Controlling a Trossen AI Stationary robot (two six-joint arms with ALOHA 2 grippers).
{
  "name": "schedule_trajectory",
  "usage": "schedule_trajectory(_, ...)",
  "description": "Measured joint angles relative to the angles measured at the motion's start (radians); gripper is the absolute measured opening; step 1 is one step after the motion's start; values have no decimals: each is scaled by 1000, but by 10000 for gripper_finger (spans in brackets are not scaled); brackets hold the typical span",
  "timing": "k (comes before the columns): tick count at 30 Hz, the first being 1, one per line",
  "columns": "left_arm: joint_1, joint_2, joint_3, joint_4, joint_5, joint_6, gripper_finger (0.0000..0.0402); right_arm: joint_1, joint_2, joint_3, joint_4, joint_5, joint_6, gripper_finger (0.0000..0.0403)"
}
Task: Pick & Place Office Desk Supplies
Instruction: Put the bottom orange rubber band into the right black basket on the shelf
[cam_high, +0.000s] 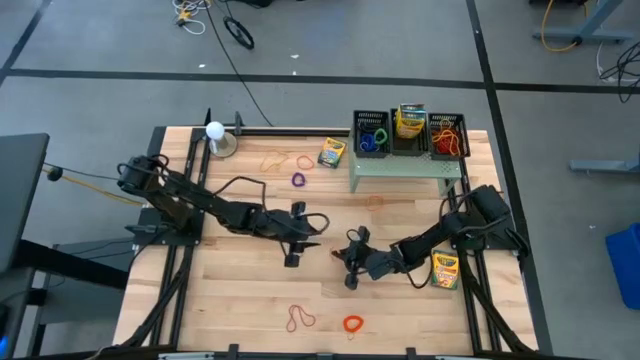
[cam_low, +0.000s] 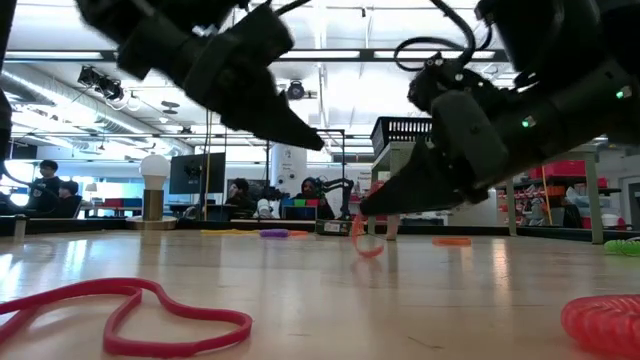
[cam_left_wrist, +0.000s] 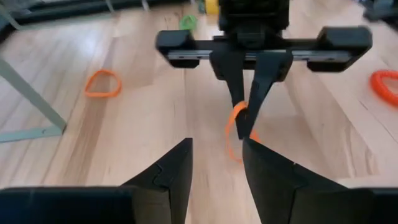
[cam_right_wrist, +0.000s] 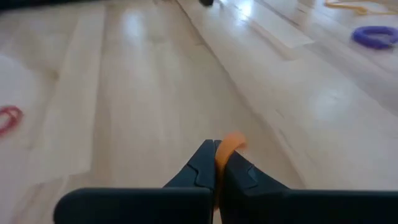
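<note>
The right claw (cam_high: 340, 254) is clamped on a thin orange rubber band (cam_left_wrist: 236, 129) at mid-desk (cam_high: 240, 300), the loop hanging from its closed tips just above the wood, long axis roughly upright. The left claw (cam_high: 318, 238) faces it from just beside, fingers apart and empty, so the band lies straight ahead of the left arm but is already with the right, both arms stretched low toward the centre. The black bins (cam_high: 409, 134) on the pale green stand (cam_high: 400, 166) are well apart, at the far edge on the right arm's side.

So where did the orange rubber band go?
The orange rubber band hangs pinched in the right gripper at mid-table, just off the wood, facing the open left gripper.
</note>
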Motion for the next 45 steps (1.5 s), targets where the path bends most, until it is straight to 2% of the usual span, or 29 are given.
schedule_trajectory(7,-16,-1,-278,525,-2,-40,147,49,-133,0,-239,16,27,4)
schedule_trajectory(12,-49,-1,-462,936,12,-81,147,86,-325,0,-505,77,63,4)
schedule_trajectory(15,-62,-1,-529,1165,86,-129,147,92,-468,18,-703,96,98,4)
schedule_trajectory(16,-64,-5,-535,1193,104,-162,147,91,-512,34,-775,105,106,4)
schedule_trajectory(21,-66,-30,-497,1172,65,-239,146,64,-699,172,-1219,206,169,4)
schedule_trajectory(23,-67,-29,-485,1145,-35,-231,146,33,-747,255,-1395,260,204,4)
schedule_trajectory(27,-52,-29,-479,1105,-308,-180,142,-76,-792,418,-1692,331,262,4)
schedule_trajectory(29,-31,-29,-480,1101,-357,-155,136,-165,-795,486,-1806,343,264,4)
schedule_trajectory(31,-4,-29,-480,1095,-355,-145,128,-273,-793,537,-1905,344,263,4)
schedule_trajectory(38,53,-29,-480,1044,-316,-154,92,-683,-792,566,-2101,357,252,4)
schedule_trajectory(45,52,-29,-480,974,-312,-142,50,-915,-790,464,-1986,328,133,4)
